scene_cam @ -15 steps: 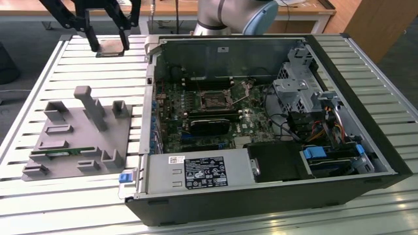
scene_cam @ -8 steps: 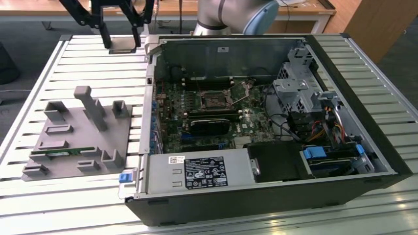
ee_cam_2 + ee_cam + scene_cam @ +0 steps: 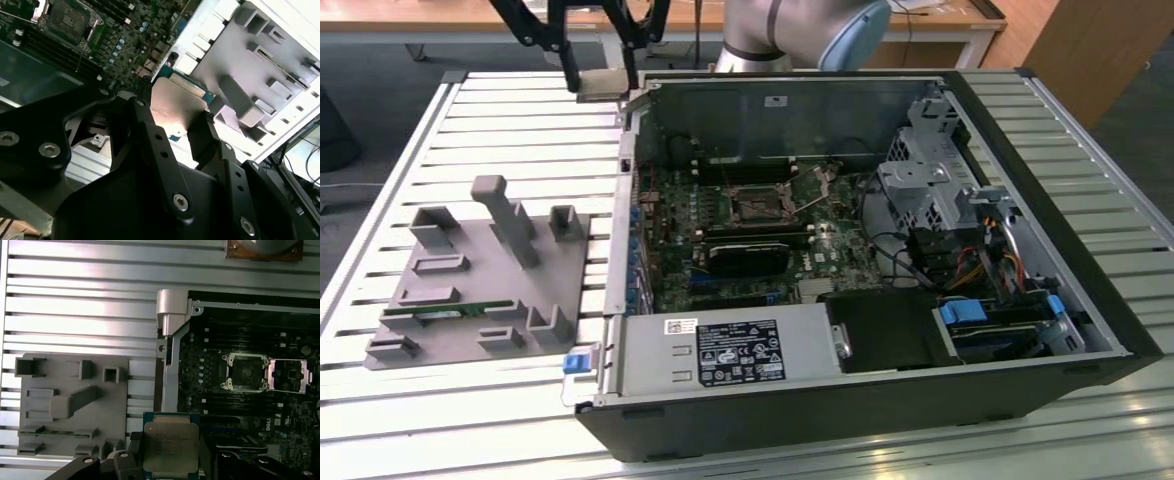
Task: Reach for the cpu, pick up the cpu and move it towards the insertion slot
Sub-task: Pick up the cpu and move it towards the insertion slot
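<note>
Grip on the cpu (image 3: pixel 602 86): pinching it by two opposite edges between the black fingers (image 3: pixel 150 137) of the pincer (image 3: pixel 603 78), jaws set wide to the chip's width. Holding it flat and lifted, silvery top facing the camera in the first wrist view (image 3: pixel 170 445), green rim showing around it. Hanging over the slatted table (image 3: pixel 494 130), just outside the corner of the open computer case (image 3: pixel 630 110). Hovering well apart from the insertion slot (image 3: pixel 757 207), which is lying down inside the case on the green board, dark centre bare and metal frame swung open (image 3: pixel 245 372). Sitting below and off to the pincer's other side, away from the case: grey fixture tray (image 3: pixel 480 270) with its upright blocks.
</note>
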